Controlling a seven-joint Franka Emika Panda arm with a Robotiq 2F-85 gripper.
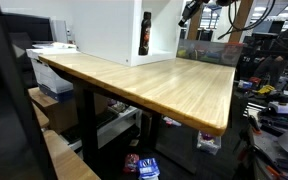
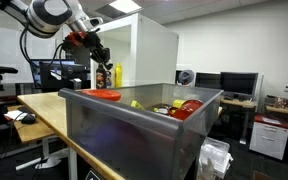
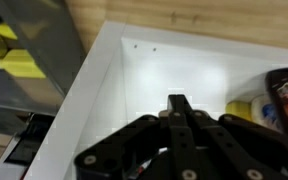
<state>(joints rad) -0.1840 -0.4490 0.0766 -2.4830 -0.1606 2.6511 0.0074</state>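
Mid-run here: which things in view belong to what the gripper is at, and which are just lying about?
In hand:
- gripper, shut, nothing between its fingers
- white box that it points into
- dark bottle
- yellow bottle

Lying about:
- grey bin of odds and ends
- monitors

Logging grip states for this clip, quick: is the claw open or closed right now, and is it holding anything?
Claw: closed, empty as far as the wrist view shows.
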